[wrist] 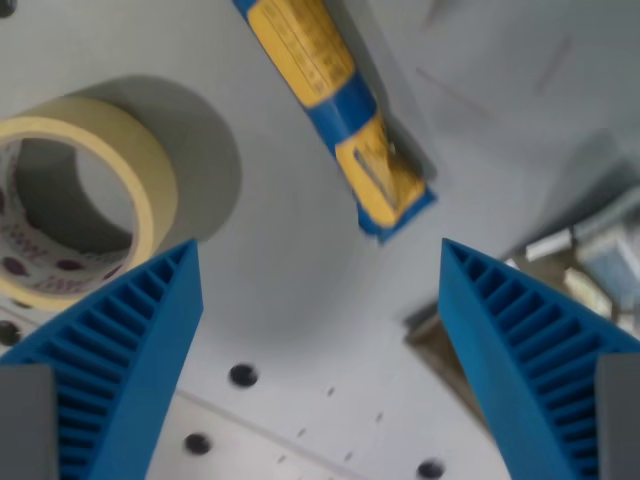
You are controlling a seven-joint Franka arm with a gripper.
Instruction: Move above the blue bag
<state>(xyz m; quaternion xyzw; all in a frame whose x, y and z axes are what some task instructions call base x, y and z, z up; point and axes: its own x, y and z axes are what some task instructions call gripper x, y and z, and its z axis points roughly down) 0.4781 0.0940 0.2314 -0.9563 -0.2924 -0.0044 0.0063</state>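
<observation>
The blue bag (335, 100) with yellow panels lies flat on the grey table, running from the top middle of the wrist view down to its end just above the gap between my fingers. My gripper (320, 262) is open and empty, its two blue ribbed fingertips (150, 330) at the lower left and lower right of the view. The bag's near end sits slightly above and between the fingertips, and the gripper hovers over the table without touching it.
A roll of cream masking tape (70, 190) stands on the table at the wrist view's left, close to the left finger. Several screw holes (243, 375) dot the table surface below. Some clutter (590, 260) shows at the right.
</observation>
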